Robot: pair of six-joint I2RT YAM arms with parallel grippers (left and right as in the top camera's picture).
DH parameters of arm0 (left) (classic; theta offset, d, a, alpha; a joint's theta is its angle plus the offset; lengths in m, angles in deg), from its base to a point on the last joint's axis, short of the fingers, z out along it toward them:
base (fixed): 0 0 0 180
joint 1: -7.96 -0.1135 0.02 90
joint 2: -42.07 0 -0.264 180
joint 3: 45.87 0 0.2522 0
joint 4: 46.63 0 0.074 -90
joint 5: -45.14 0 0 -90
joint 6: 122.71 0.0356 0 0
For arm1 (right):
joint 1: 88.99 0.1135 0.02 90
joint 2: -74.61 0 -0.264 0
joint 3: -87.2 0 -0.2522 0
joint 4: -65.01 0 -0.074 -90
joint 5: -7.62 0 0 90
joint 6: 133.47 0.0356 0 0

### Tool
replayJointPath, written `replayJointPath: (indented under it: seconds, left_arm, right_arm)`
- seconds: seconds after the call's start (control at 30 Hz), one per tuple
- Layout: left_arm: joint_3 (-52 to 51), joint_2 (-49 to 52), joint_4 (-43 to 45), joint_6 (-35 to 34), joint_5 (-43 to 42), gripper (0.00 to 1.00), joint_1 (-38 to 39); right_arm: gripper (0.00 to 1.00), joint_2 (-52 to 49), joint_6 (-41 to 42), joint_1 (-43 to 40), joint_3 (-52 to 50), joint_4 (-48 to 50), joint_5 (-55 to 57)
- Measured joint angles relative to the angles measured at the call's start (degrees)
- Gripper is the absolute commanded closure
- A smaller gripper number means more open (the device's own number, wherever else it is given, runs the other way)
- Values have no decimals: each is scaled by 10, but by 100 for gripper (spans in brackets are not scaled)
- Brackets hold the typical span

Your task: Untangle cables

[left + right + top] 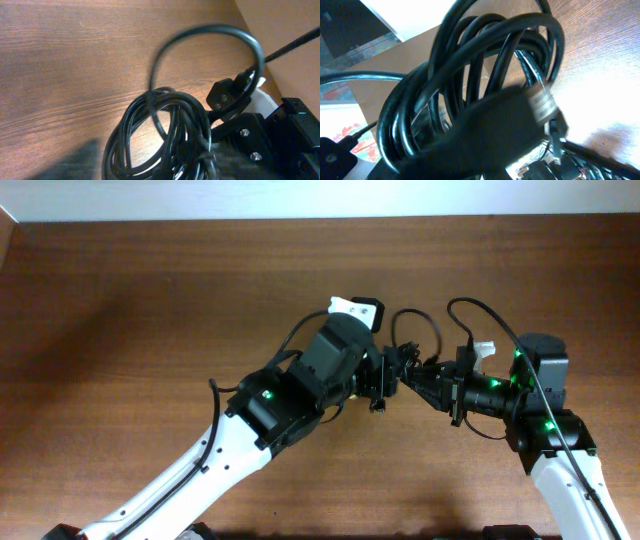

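A bundle of thin black cables (408, 360) sits in the middle of the frame seen from above, over the brown wooden table (150, 300). It is right between the two arms. The right gripper (420, 375) comes in from the right, and its fingers are pinched tight on the cables. The left gripper (383, 385) comes in from the lower left and is just beside the bundle. Its fingers are wide open.

In the right wrist view the coiled cables (470, 75) fill most of the frame, with a small silver plug end (542, 105) at the right. In the left wrist view the coil (165, 130) is at the bottom middle, and one big loop (210, 32) stands up above it.
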Motion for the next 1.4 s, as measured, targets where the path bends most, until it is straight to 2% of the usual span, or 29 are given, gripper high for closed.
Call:
replayJointPath:
  seconds: [0.17, 0.2, 0.27, 0.3, 0.37, 0.43, 0.5, 0.57, 0.67, 0.83, 0.87, 0.97, 1.03, 1.07, 1.13, 1.17, 1.3, 1.4]
  left_arm:
    - [0, 0, -28, 26, 0, 1, 1]
    - [0, 0, -31, 49, -5, 1, 1]
    - [0, 0, -32, 109, -33, 1, 1]
    - [0, 0, -32, 193, -80, 1, 1]
    - [0, 0, -35, 283, -129, 11, 1]
    - [0, 0, -54, 370, -158, 12, 1]
    - [0, 0, -76, 422, -168, 1, 1]
    - [0, 0, -87, 459, -172, 0, 1]
    - [0, 0, -87, 470, -150, 0, 1]
    - [0, 0, -80, 475, -100, 16, 1]
    - [0, 0, -71, 476, -95, 25, 1]
    - [0, 0, -71, 480, -73, 60, 1]
    - [0, 0, -69, 484, -67, 69, 3]
    - [0, 0, -62, 483, -64, 82, 4]
    - [0, 0, -57, 483, -61, 97, 4]
    - [0, 0, -58, 486, -62, 100, 5]
    - [0, 0, -57, 483, -55, 100, 7]
    - [0, 0, -56, 433, -12, 100, 19]
  right_arm:
    - [96, 0, 0, -10, 0, 0, 8]
    - [96, 0, 0, -21, 0, 0, 9]
    - [96, 0, 0, -38, 0, 0, 12]
    - [96, 0, 0, -44, 0, 2, 12]
    - [96, 0, 1, -45, 0, 16, -2]
    - [96, 0, 2, -45, 0, 28, -20]
    - [96, 0, 2, -46, 0, 28, -34]
    - [96, 0, 2, -47, 0, 28, -58]
    - [96, 0, 2, -48, 0, 28, -90]
    - [96, 0, 0, -48, 0, 28, -130]
    - [96, 0, -5, -48, 0, 28, -138]
    - [96, 0, -9, -48, 0, 28, -147]
    - [96, 0, -9, -48, 0, 29, -147]
    - [96, 0, -11, -48, 0, 30, -147]
    - [96, 0, -14, -48, 0, 30, -146]
    - [96, 0, -15, -48, 0, 32, -146]
    - [96, 0, -17, -48, 0, 32, -146]
    - [96, 0, -19, -48, 0, 35, -142]
